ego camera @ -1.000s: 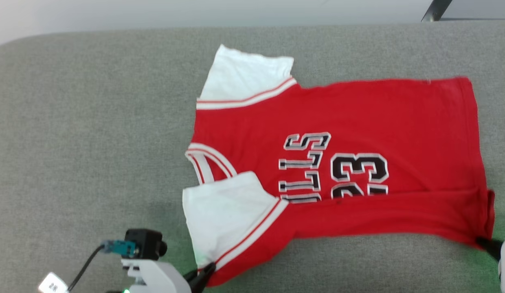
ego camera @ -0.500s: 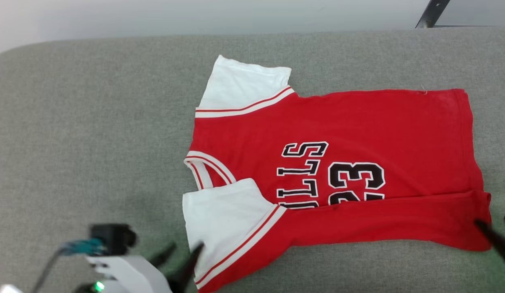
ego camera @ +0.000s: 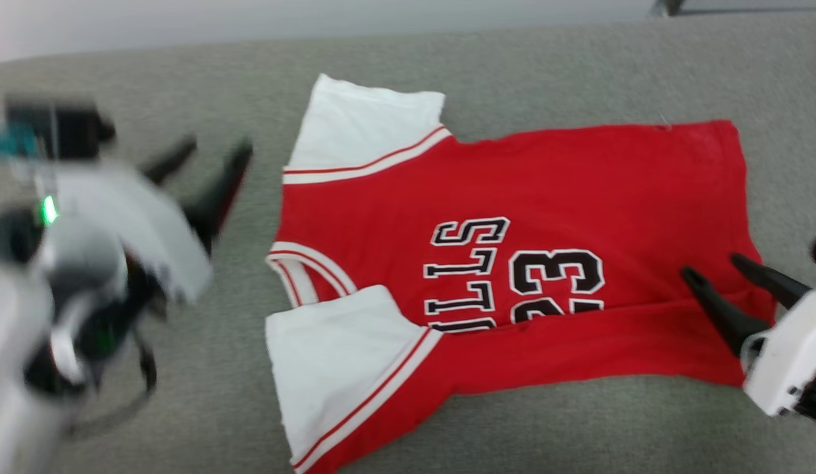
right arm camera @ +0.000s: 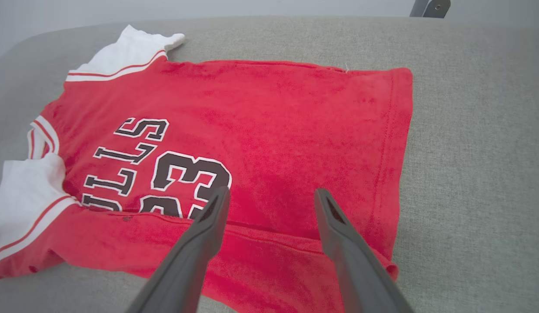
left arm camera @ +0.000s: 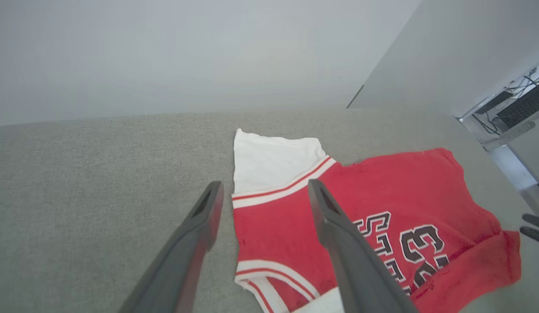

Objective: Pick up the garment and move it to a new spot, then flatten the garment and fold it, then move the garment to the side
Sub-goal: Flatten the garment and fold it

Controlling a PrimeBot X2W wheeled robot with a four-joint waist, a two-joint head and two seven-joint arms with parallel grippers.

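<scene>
The garment lies flat on the grey padded surface, collar toward 9 o'clock and hem toward 3 o'clock. Its 6 o'clock long side is turned up over the body as a red band that covers the lower part of the black lettering. The near sleeve rests on top, so the first lengthwise fold looks done. The far sleeve lies spread out at 12 o'clock, unfolded.

The left gripper hangs at about 10 o'clock of the shirt, beside the far sleeve and apart from it. Its fingers are spread wide and hold nothing. The right gripper hovers over the hem end at about 4 o'clock, above the edge of the folded band, fingers likewise spread and empty.

One gripper stands at each end of the shirt, probably so that both ends of a long edge can be lifted together and the cloth kept straight. The matching fold of the far side seems the likely next step, which would call for pinching the far shoulder and the far hem corner.
</scene>
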